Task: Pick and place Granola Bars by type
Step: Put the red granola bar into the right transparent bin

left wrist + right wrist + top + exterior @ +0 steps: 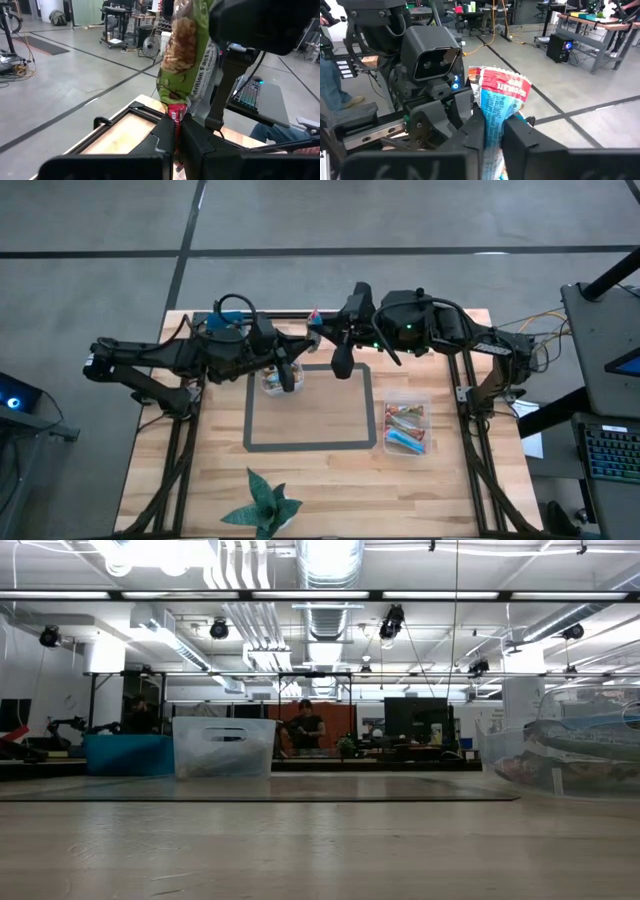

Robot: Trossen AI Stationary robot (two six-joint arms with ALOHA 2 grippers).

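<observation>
A green plant figure (pixel 262 505) is seen at the table's near edge, and granola bars (pixel 406 427) lie in a clear tub (pixel 407 399) toward the right edge. Near the far edge, a granola bar (pixel 186 55) is clamped between both grippers: the left gripper (pixel 176 131) is shut on its red end, the right gripper (pixel 491 134) on its other end.

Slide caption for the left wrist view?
Left end effector shut on a green-and-red shiny-wrapped granola bar, held upright above the wooden table.
</observation>
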